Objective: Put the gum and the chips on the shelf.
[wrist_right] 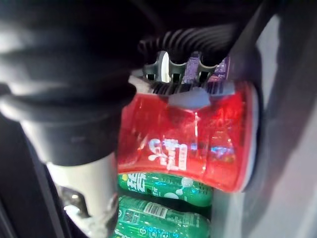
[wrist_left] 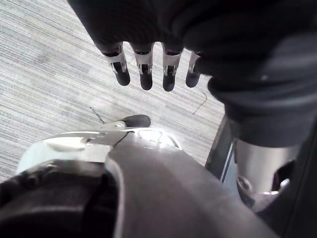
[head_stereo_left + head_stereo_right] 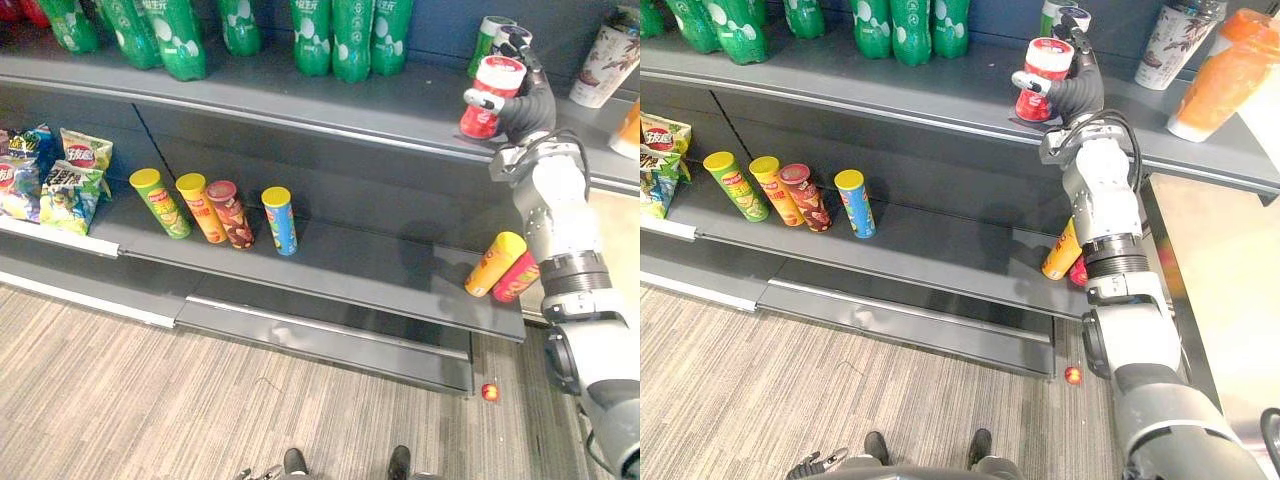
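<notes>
While your right hand (image 3: 528,108) is curled round the red gum tub (image 3: 490,105), which sits tilted at the upper shelf (image 3: 300,97) just under that hand, judge it light, stiff and slick, best held mid-wall below the white lid (image 3: 500,66); your left hand (image 2: 145,69) hangs slack.

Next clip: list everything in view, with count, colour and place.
bottles: several, green, top shelf.
red tub: one, white-lidded, top shelf, in right hand.
standing cans: four, green, orange, brown, blue, middle shelf.
standing cans: two, yellow, red, middle shelf's right end.
snack bags: several, multicoloured, middle shelf's left end.
cup: one, white patterned, top shelf.
small object: one, red, floor.
right hand: curled round red tub.
left hand: open, above floor.
</notes>
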